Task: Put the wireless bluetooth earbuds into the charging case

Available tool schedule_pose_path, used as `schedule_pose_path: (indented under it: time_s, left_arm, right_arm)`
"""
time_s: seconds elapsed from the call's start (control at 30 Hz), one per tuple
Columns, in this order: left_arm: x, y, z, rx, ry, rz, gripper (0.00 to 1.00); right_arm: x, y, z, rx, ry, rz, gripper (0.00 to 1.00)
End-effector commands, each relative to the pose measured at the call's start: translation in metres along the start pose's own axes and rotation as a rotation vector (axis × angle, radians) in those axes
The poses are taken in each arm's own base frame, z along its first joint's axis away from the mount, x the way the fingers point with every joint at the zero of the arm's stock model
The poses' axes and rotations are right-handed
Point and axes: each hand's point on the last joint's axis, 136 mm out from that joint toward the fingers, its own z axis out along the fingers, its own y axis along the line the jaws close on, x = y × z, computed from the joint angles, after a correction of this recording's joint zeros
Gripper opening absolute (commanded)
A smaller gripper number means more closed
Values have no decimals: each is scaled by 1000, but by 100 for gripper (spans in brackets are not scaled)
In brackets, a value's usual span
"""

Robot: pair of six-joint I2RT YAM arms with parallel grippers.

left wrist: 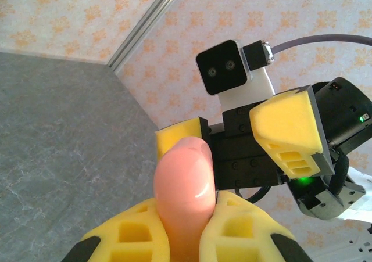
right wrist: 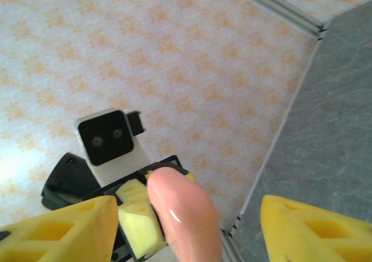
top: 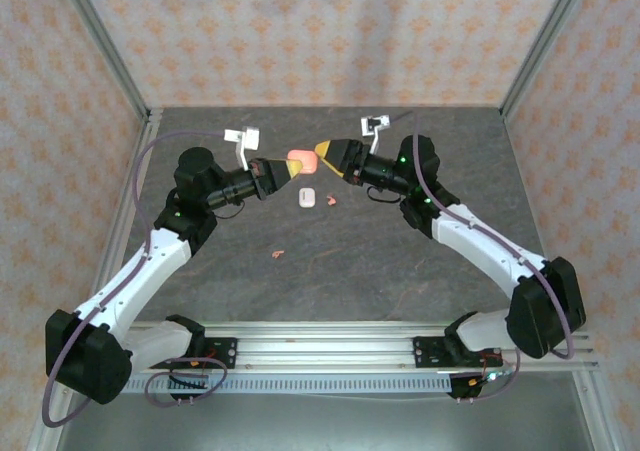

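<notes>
One white case [top: 306, 198] lies near a coral earbud [top: 331, 200]

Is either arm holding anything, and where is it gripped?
The left gripper pinches the pink charging case by one end; the right gripper stands open.

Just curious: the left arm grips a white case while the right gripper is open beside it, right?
No: the case in the left gripper is pink, not white, as the left wrist view shows. The right gripper is indeed open beside it.
</notes>
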Motion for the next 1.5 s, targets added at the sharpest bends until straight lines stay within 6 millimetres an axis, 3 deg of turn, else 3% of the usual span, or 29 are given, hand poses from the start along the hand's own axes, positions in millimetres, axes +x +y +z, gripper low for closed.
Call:
schedule_pose_path:
  time_s: [0.0,0.43,0.67,0.7,0.77,0.87,0.97,1.17,1.47]
  left_arm:
    - [-13,-20,-2,60,-35,13,0]
    - [-13,-25,5,90,-2,-21,0]
    - [-8,-21,5,77,22,-18,0]
    - [-6,-20,5,70,28,-16,4]
    - [-3,-18,3,56,37,-7,22]
    - [0,-19,-1,45,44,13,47]
    - [6,-25,-5,74,69,34,59]
    - [14,-34,-10,137,87,61,62]
    - [6,-47,-10,200,56,93,52]
  right_arm:
    - [0,29,4,-124,27,-34,61]
    - [10,22,20,-132,82,-46,40]
    - [15,23,22,-141,103,-60,11]
    - [15,23,22,-141,103,-65,9]
    - [16,23,20,-139,98,-86,4]
    - [16,18,16,-96,80,-131,0]
    - [17,15,8,-44,61,-203,0]
    - [24,30,-6,-13,46,-373,0]
    - [28,39,-6,-26,44,-400,0]
